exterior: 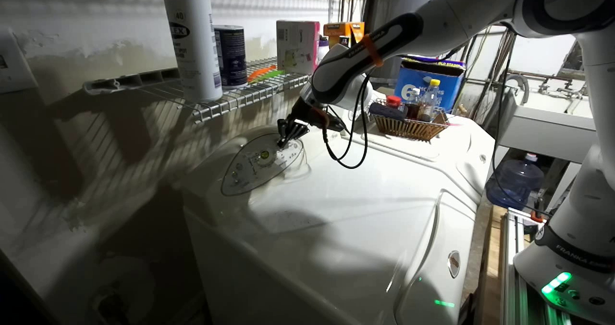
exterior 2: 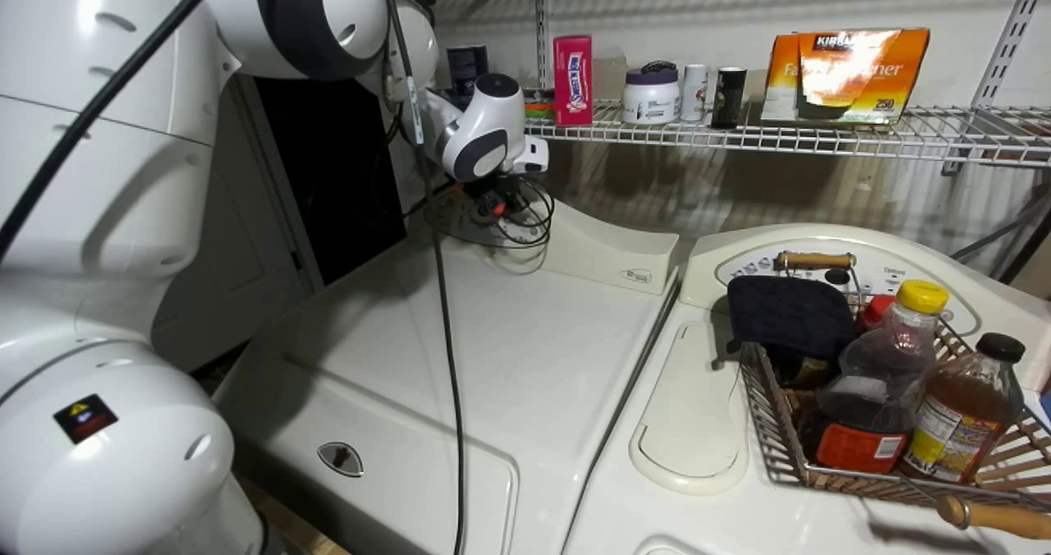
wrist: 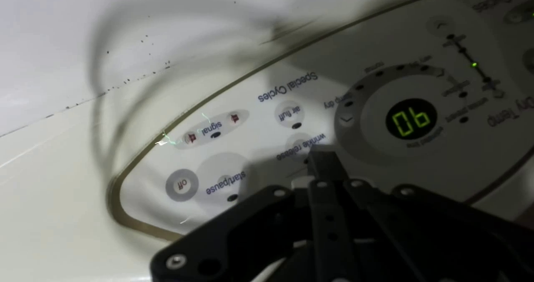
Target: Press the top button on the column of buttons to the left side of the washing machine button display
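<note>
The glossy white washing machine (exterior: 365, 195) shows in both exterior views (exterior 2: 509, 333). Its oval button display (exterior: 238, 183) sits on the raised back part and fills much of the wrist view, upside down. There I see the air fluff button (wrist: 289, 112), the wrinkle release button (wrist: 298, 146), the start/pause button (wrist: 221, 177), the off button (wrist: 182, 185) and a lit number display (wrist: 411, 119). My gripper (wrist: 327, 161) is shut and empty, its tips over the edge of the wrinkle release label. I cannot tell whether they touch. In an exterior view the gripper (exterior: 282, 144) is at the display's near-right end.
A wire shelf (exterior: 254, 95) with a white bottle (exterior: 194, 46) and boxes hangs on the wall above the display. A basket (exterior: 408, 130) of bottles stands on the adjoining machine. Black cables (exterior: 350, 167) loop below my wrist, and another cable (exterior 2: 452, 358) hangs before the machine.
</note>
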Controlling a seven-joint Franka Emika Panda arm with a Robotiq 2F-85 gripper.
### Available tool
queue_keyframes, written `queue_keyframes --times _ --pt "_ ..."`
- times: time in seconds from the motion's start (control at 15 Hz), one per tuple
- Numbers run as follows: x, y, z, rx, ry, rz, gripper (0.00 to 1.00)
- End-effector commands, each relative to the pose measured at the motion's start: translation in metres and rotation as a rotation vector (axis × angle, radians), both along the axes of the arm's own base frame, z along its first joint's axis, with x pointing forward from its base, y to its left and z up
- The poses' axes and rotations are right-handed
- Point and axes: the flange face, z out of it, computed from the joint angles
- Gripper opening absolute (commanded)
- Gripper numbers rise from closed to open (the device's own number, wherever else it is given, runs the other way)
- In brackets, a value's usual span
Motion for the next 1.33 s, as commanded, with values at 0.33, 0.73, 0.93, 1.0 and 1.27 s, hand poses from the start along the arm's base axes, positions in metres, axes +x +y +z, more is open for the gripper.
queue_keyframes --times 0.33,0.73,0.93,1.0,1.27 --pt "-0.005 0.002 0.013 -0.068 0.092 -0.038 0.0" --pt "-0.08 0.015 0.041 -0.102 0.463 -0.063 0.47" --pt "-0.119 0.037 0.075 -0.188 0.568 -0.162 0.67" --pt "-0.131 0.047 0.087 -0.215 0.589 -0.197 0.73" --pt "-0.174 0.079 0.135 -0.324 0.57 -0.301 0.99"
